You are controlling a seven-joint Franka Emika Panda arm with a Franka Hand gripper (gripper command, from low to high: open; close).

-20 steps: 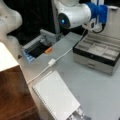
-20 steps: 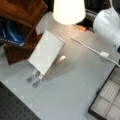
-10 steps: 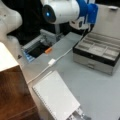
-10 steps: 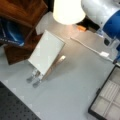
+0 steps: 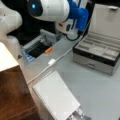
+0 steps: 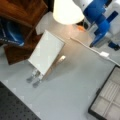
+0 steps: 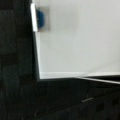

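Observation:
The white and blue arm reaches across the top in both front views. Its gripper (image 5: 64,31) hangs under the blue wrist, above the far edge of the grey table, close to the raised lid of the grey compartment box. Further from it are an orange piece (image 5: 48,50) on the bin's rim and a white cable with a plug (image 5: 51,62) running across the table. The same cable plug (image 6: 103,54) and orange piece (image 6: 80,28) also show in a front view. The wrist view holds only a pale surface (image 7: 80,37) with a dark edge and no fingers.
A white spiral-bound pad (image 5: 56,98) leans upright near the wooden shelf (image 5: 12,95); the pad (image 6: 46,55) shows again with metal clips at its foot. An open grey compartment box (image 5: 100,52) stands at a front view's right. A cream rounded body (image 6: 67,11) sits at a front view's top.
The arm has swung toward the left of a front view and further into the top right of a front view. The pad, cable and box have not moved.

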